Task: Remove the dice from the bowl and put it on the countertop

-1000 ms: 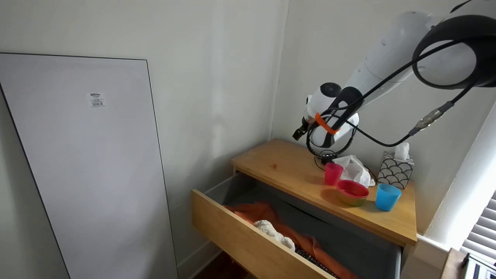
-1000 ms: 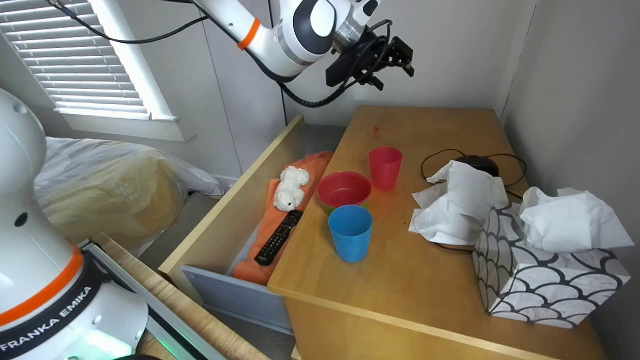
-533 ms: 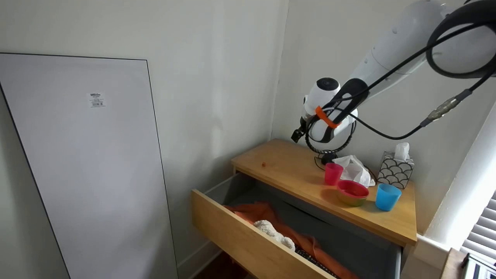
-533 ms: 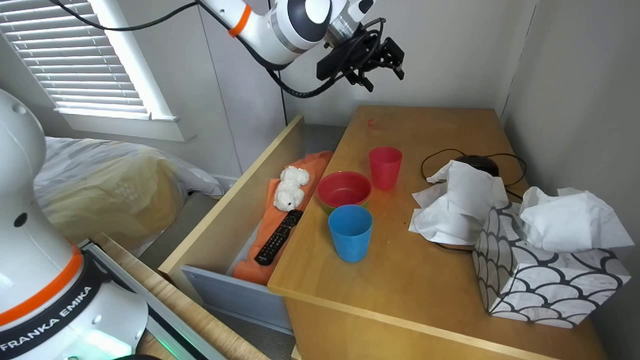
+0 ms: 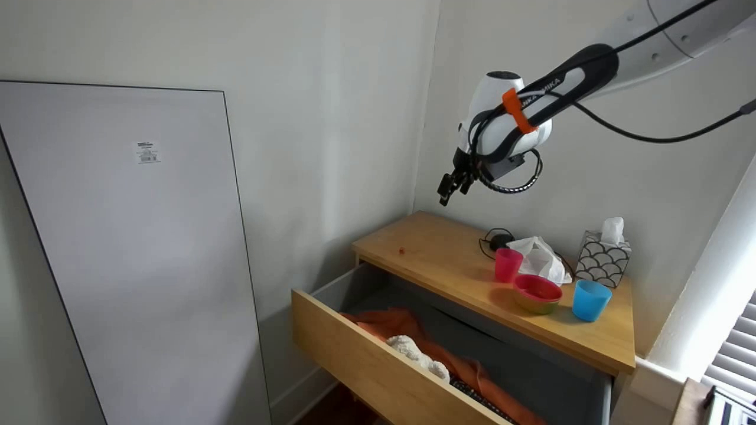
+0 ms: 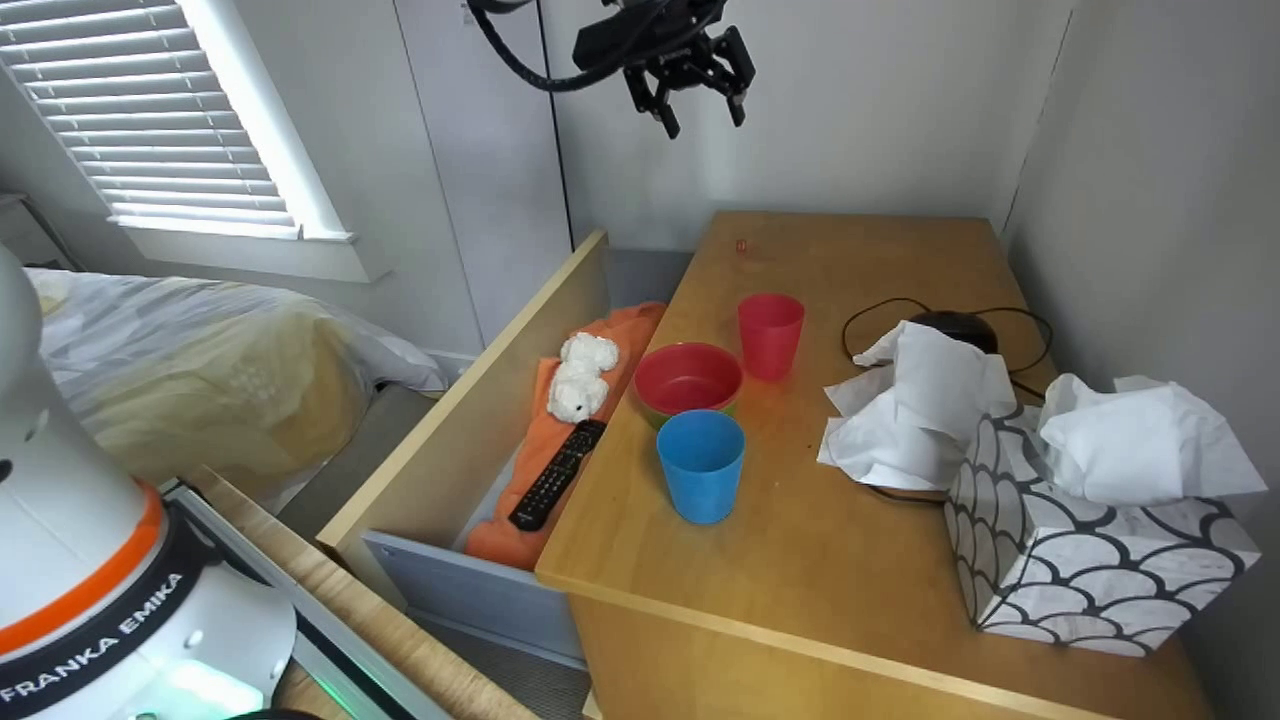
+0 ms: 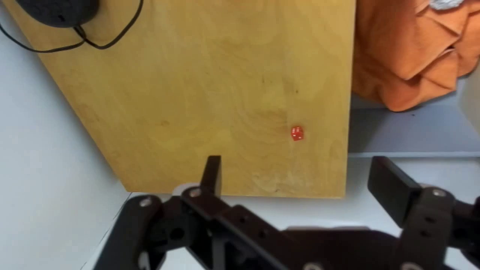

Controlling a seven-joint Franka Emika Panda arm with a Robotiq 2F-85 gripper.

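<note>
The small red dice [image 7: 297,133] lies on the light wooden countertop [image 7: 187,93] near its end and drawer-side edge. The dice also shows in both exterior views [image 5: 401,250] [image 6: 741,245]. The red bowl [image 6: 689,375], greenish on its outside, stands upright on the countertop [image 6: 850,240] behind the blue cup; nothing shows inside it. It also shows in the other view's picture [image 5: 537,293] and is out of the wrist view. My gripper [image 7: 296,159] is open and empty, its fingers wide apart. In both exterior views it hangs well above the countertop, apart from everything [image 5: 453,198] [image 6: 706,128].
A red cup [image 6: 771,335] and a blue cup [image 6: 701,465] stand beside the bowl. Crumpled tissue [image 6: 915,410], a tissue box [image 6: 1110,560] and a corded black device [image 6: 955,328] are along the wall. The drawer [image 5: 378,360] is pulled out, holding orange cloth [image 6: 515,500], a white toy and a remote.
My gripper has risen and tilted to point more downward. The dice shifted a short way toward the countertop's far end between the oldest frames, then stayed still. The bowl and cups have not moved.
</note>
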